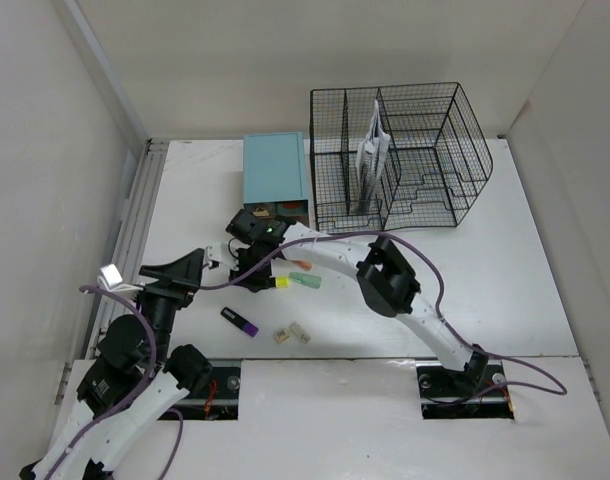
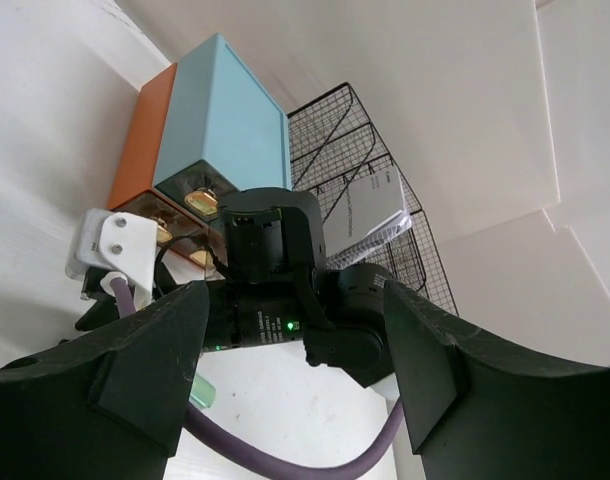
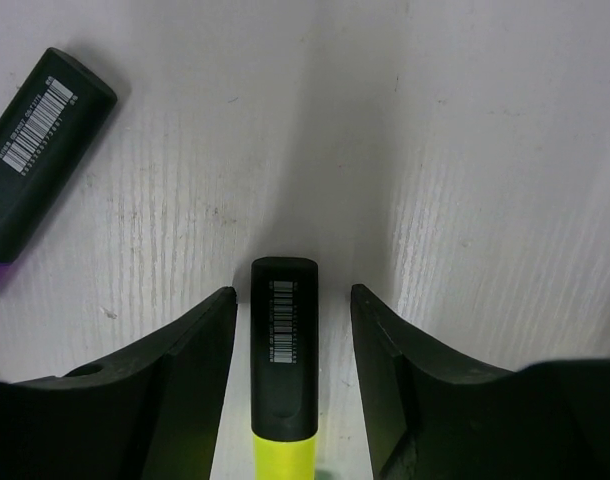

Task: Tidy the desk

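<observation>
White tabletop (image 3: 485,150) lies directly beneath the right pincer (image 3: 292,292), whose spread fingers straddle a yellow highlighter (image 3: 283,370) without touching it. A purple highlighter (image 3: 40,140) lies beyond, leftward. The left pincer (image 2: 295,288) is also spread.

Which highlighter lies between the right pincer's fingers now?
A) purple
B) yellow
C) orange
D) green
B: in the right wrist view the yellow highlighter lies between the fingers of the right pincer, with a gap on each side; the purple highlighter lies off to one side.
</observation>
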Controlling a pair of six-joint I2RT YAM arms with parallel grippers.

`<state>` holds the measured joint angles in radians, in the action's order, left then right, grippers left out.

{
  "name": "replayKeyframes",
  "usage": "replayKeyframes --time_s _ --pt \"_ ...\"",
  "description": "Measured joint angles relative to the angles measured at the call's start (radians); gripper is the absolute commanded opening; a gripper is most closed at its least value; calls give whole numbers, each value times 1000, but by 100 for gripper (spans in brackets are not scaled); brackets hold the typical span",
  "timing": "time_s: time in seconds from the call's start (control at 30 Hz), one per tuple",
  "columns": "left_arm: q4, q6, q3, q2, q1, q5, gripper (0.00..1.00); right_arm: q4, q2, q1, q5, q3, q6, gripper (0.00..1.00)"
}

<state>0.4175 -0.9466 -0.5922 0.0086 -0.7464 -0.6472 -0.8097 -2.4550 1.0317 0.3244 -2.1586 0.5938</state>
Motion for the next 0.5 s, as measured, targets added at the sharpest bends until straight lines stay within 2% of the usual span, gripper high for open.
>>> replayKeyframes --time_s 0.3,0.37,0.5 --pt "14 6 -18 0 0 -11 68 -126 -25 15 -29 -67 39 55" --pt "15 6 -19 0 0 -12 68 -147 -25 18 -37 -72 48 51" --pt "22 6 -19 0 0 -12 68 -180 -27 22 -46 -79 60 20"
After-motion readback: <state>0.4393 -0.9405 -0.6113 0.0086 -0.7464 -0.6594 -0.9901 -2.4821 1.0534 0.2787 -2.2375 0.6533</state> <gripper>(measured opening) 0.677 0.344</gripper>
